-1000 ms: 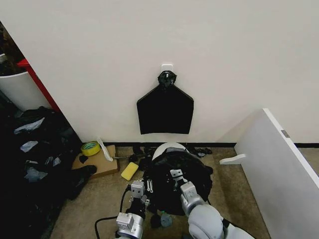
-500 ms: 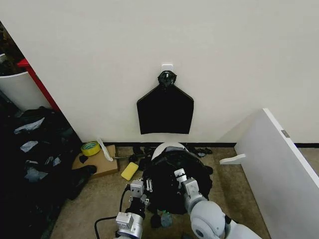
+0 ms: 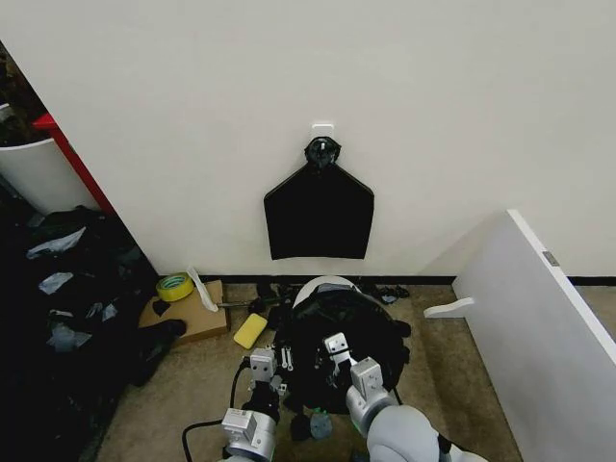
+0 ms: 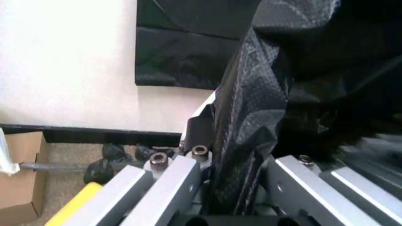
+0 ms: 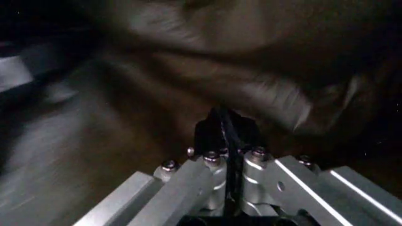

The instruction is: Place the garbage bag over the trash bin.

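Observation:
The trash bin [image 3: 320, 285] stands on the carpet by the wall, and a strip of its cream-white rim shows at the far side. The black garbage bag [image 3: 337, 332] is draped over its top and sides. My left gripper [image 3: 262, 364] is at the bin's left edge; in the left wrist view a taut fold of the garbage bag [image 4: 251, 103] runs down between the fingers of the left gripper [image 4: 244, 147]. My right gripper [image 3: 335, 345] is over the bin's near side, and the right gripper [image 5: 226, 123] is shut, pinching thin black film.
A flat black bag [image 3: 319, 217] hangs from a wall hook. A cardboard box [image 3: 192, 316], yellow tape roll [image 3: 175, 286] and yellow sponge [image 3: 250, 330] lie left of the bin. A white board [image 3: 529, 327] leans at the right. Black bags [image 3: 67, 308] pile at the left.
My right gripper has shifted slightly left and back toward me over the bin, still holding the bag. The left gripper has stayed in place.

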Robot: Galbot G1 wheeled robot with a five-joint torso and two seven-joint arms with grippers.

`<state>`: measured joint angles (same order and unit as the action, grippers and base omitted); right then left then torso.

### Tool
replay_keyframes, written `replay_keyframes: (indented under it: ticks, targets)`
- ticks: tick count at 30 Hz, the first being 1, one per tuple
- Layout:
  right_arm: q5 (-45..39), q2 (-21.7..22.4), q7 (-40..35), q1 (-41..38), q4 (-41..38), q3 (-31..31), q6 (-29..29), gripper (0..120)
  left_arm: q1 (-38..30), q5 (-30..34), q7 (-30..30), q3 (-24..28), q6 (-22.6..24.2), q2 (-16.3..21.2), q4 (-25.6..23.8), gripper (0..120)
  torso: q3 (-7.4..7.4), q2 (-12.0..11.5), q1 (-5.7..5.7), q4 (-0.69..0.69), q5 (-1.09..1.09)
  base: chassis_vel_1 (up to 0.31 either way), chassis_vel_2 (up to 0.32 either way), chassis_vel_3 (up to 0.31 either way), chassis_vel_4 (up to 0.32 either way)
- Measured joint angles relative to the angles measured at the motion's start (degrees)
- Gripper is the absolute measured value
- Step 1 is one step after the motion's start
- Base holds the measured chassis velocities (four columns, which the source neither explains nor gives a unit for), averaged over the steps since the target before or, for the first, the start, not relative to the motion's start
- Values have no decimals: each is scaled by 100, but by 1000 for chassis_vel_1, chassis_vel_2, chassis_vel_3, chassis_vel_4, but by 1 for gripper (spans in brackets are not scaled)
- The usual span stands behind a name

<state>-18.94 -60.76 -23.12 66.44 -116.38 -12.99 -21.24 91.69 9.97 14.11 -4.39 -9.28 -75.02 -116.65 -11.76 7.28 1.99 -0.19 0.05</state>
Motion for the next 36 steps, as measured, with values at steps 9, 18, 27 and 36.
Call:
replay_keyframes:
  ticks: [9, 18, 27, 36]
  targets:
    - [649, -262, 298, -227, 756, 86, 544, 0, 20, 63, 0, 89, 0, -88, -41, 1, 0, 0, 0, 0, 3, 0, 0, 0, 0]
    - [-1017, -266, -527, -405, 471, 169, -603, 0, 1, 70, -4, 109, 0, -78, -44, 1, 0, 0, 0, 1, -2, 0, 0, 0, 0]
    - [-1075, -84, -155, -180, -5, 92, 13, 0, -84, 108, -11, 45, -8, -41, 55, 1, 0, 0, 0, -1, -4, 0, 0, 0, 0]
    - [-552, -246, 517, -201, 422, 151, 1571, 0, -77, 127, -11, 40, -12, -17, 52, 1, 0, 0, 0, 0, -2, 0, 0, 0, 0]
